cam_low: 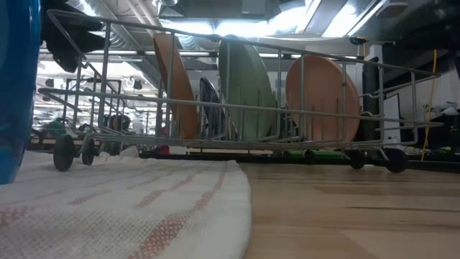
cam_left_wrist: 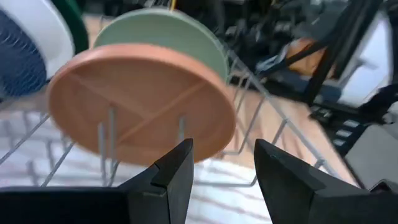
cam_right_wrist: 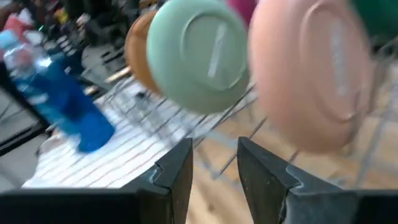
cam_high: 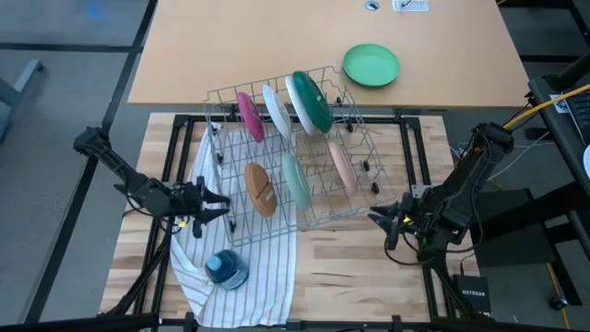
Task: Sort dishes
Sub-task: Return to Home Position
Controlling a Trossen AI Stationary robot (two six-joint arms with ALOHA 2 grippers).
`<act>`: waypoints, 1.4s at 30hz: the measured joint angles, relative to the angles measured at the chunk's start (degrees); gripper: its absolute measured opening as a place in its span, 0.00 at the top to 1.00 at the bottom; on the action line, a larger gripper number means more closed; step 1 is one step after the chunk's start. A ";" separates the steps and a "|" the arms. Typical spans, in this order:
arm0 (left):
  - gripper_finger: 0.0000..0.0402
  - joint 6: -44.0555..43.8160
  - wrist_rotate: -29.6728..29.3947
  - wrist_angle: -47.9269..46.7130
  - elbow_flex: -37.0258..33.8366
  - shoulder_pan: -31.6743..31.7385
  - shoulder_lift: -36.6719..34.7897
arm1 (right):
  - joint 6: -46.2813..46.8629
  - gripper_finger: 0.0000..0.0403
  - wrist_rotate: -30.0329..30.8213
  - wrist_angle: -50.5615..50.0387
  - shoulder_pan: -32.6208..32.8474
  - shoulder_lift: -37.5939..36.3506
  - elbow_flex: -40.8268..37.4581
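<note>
Plates stood on edge between the tines of the dish rack (cam_high: 318, 207), so the wires kept them upright and apart: seven in, two rows. Ahead of the left gripper (cam_high: 217, 205): brown plate (cam_high: 261, 188) nearest, pale mint plate (cam_high: 295, 181) just beyond it. Ahead of the right gripper (cam_high: 378, 219): pale pink plate (cam_high: 342, 164) nearest. Far row, beyond both grippers: magenta plate (cam_high: 250, 116), speckled blue plate (cam_high: 276, 110), white plate, dark green plate.

Both grippers hung just outside the rack on opposite sides, facing in. Fingers were parted on each with nothing between them, i.e. released. My read: loading looked done, arms were clear of the wires for going home.

Grass-green plate (cam_high: 371, 65) lay flat on the far table, well beyond the rack from either gripper, not racked. Blue container (cam_high: 226, 269) stood on the striped cloth (cam_high: 267, 267) near the left gripper.

Views:
- Only the high view showed both arms and the full count.
- Low view had only the left gripper in it, but showed the near-row plates seated in the tines and the rack's small wheels.
- Left wrist view showed the ridges across the brown plate and the speckled blue face, which read white from above.
- Right wrist view showed the mint and pink backs, with the container beyond.
</note>
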 joint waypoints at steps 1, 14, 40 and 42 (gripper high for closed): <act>0.61 1.97 0.56 3.42 -1.78 0.01 -0.82 | -1.68 0.68 -1.66 2.12 0.00 0.00 -0.34; 0.61 22.65 3.75 21.01 -12.22 2.78 -11.32 | -32.65 0.68 -17.35 32.43 -0.04 0.02 -2.05; 0.61 25.34 3.34 4.37 -12.22 7.79 -28.22 | -59.31 0.68 -17.78 44.97 -0.13 0.04 -2.04; 0.61 21.82 2.98 1.23 -12.22 7.79 -28.22 | -58.15 0.68 -17.80 45.86 -0.63 0.60 -2.04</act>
